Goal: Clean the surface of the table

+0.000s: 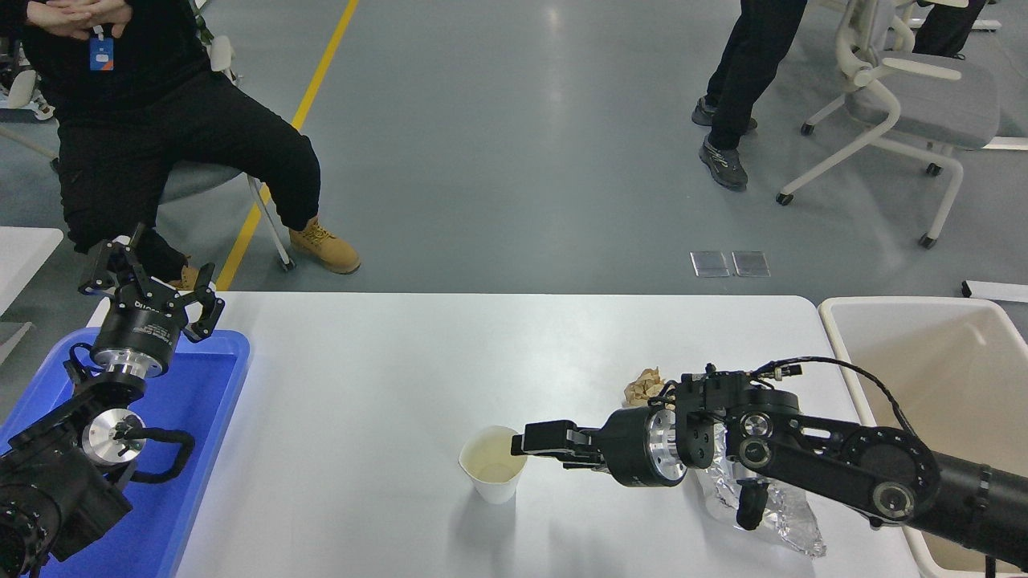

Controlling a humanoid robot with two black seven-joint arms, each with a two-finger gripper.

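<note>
The white table surface [361,377] fills the lower picture. On it stand a white paper cup [491,472], a crumpled brown paper ball [641,387] and a crumpled sheet of silver foil [787,522]. My right gripper [526,448] reaches in from the right, low over the table, and its open fingertips are at the cup's right rim. It holds nothing. The right arm covers part of the foil and of the paper ball. My left gripper [148,281] is parked open above the far end of the blue tray.
A blue plastic tray [201,401] lies at the table's left edge under the left arm. A beige bin [839,345] stands off the right edge. A seated person is at the far left; another stands beyond, by an office chair.
</note>
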